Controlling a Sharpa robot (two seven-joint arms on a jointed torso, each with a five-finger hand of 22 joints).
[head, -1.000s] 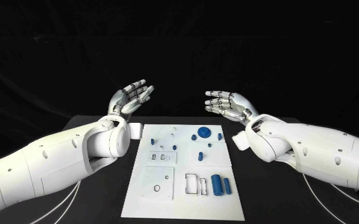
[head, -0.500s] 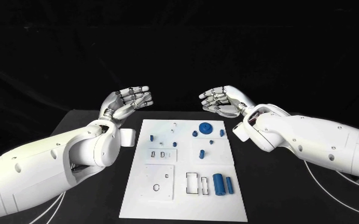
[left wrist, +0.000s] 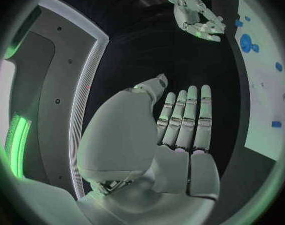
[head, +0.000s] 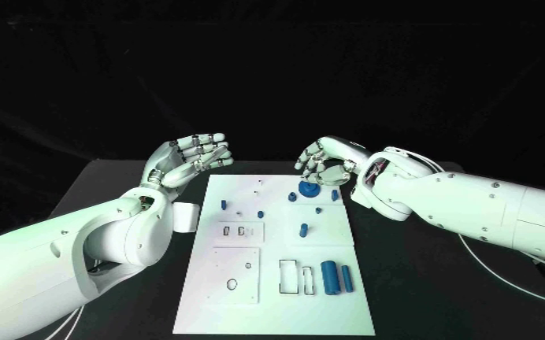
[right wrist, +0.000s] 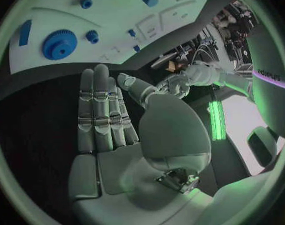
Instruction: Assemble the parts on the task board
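Both arms are up over the black desk, and between them lies the flat white rectangular task board. The left robot hand hovers off the board's far left corner, palm sideways, fingers apart and lightly curled, grasping nothing; its wrist camera shows the fingers stretched straight and side by side. The right robot hand hangs above the board's far edge, fingers bent downward and released, nothing in them. Directly beneath that hand sits the round blue toothed gear, with a small blue block just beside it; from the right wrist the gear lies just beyond the fingertips, apart from them. Further back toward the robot from the right hand stands a small blue upright peg, and nearer still a large blue cylinder with a slimmer blue bar alongside. Closer to the left hand, a small blue piece rests near the board's left edge
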